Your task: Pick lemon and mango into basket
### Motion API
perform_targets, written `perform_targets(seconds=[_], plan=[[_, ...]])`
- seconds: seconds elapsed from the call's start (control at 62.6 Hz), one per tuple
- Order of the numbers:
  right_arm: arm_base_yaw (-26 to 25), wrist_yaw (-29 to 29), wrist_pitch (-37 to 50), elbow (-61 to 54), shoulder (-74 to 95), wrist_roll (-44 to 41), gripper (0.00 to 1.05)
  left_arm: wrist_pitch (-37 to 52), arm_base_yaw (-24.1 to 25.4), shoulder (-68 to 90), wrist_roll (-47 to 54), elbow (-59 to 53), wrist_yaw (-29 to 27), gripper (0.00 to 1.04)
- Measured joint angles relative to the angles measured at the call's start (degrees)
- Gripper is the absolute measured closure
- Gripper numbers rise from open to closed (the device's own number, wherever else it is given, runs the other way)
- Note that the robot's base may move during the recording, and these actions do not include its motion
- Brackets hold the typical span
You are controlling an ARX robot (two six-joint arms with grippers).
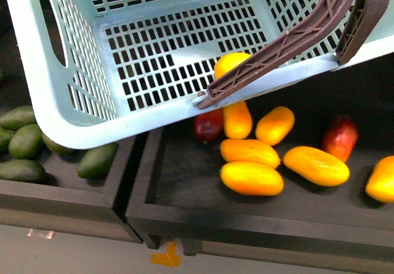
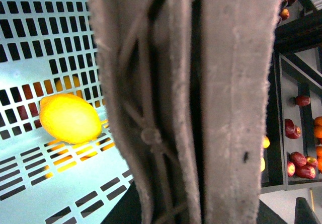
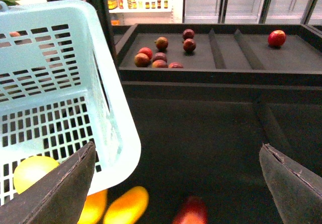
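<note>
Right fingers [image 3: 60,189], spread wide and empty, hover above the maroon mango [image 3: 191,211] lying on the shelf [image 3: 221,143] midway between them, while left fingers [image 2: 241,108] seem clamped on the handle [image 1: 277,46] of the basket [image 1: 92,135], lemon [image 1: 231,63] already inside.

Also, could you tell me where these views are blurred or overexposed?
Front view: evenly lit and sharp across the basket. Left wrist view: the brown handle, very close, is blurred, and the lemon is overexposed. Right wrist view: the right end effector and a red fruit near it are soft; the far trays look crisp.
</note>
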Motion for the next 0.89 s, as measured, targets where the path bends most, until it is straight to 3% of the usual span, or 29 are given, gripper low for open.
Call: perform_targets(seconds=[0.24,0.367,0.463,0.607,0.894], plan=[[0.3,-0.2,-0.2,0.0,0.0,0.2,0.09,0.0,1.3,0.0,0.3,0.0,-1.8,0.89],[-3.4,2.1,-29.9,11.5,3.5,11.5,0.09,0.0,1.0,0.0,0.8,0.0,-1.5,0.89],[-8.6,-1.3,-42.4,18.9,12.7,16.4,0.09,0.0,0.6,0.0,0.2,0.0,-0.6,0.89],[-14.2,-5.2,-42.5,29.3,32.4,17.3,0.09,0.0,0.3,0.0,0.2,0.0,0.2,0.89],[-14.9,-4.5,-45.4,49.0,60.4,20.1,0.09,0.0,0.2,0.0,0.0,0.0,-0.5,0.89]])
